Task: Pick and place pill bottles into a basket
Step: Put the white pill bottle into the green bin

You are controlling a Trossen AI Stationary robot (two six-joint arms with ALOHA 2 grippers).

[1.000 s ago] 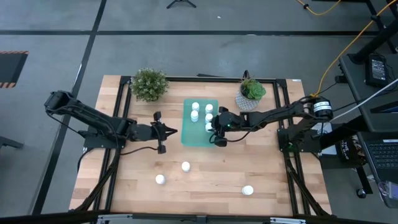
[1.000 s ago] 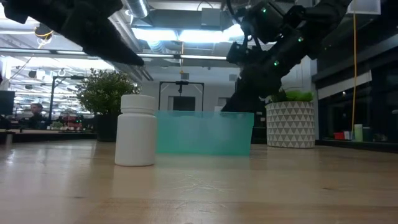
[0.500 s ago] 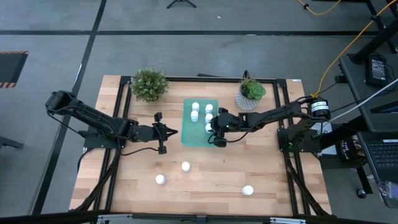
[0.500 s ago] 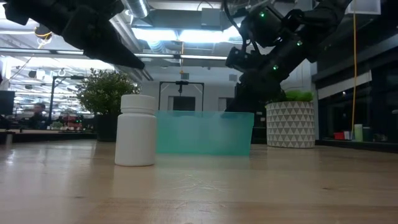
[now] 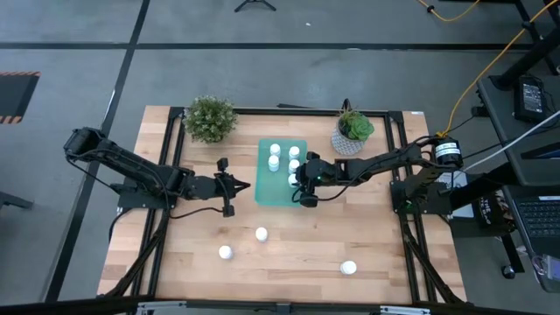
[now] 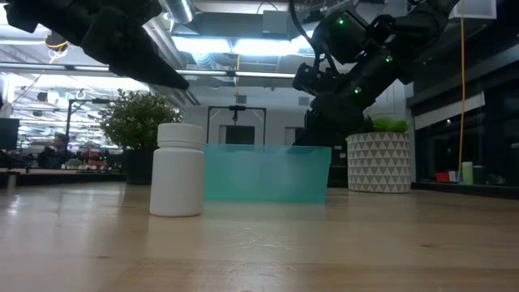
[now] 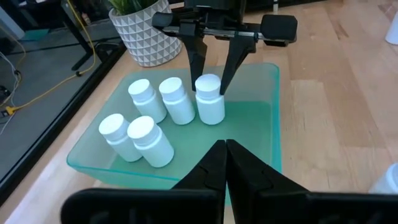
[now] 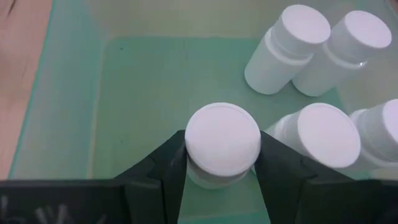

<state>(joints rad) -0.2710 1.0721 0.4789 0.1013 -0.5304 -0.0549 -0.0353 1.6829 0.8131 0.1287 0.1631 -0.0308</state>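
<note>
Left wrist view: right pincer [image 7: 211, 84] straddles an upright bottle [image 7: 209, 99] in the basket [image 7: 273, 118], fingers beside it; five bottles inside, two visible on the tabletop [image 5: 297, 254]. Left pincer [image 5: 246, 185] pressed together.

Bottles [image 7: 211, 99]: eight in all. Five upright in the tray [image 7: 267, 127]; three loose on the surface [image 5: 385, 254], toward its front edge. Tray: one. Potted plants [image 5: 210, 118]: two, at the back edge. Arms: two.

White pill bottles [image 7: 209, 99], translucent teal-green basket [image 7: 264, 118], white pot [image 7: 148, 38] (grey triangle pattern)
</note>
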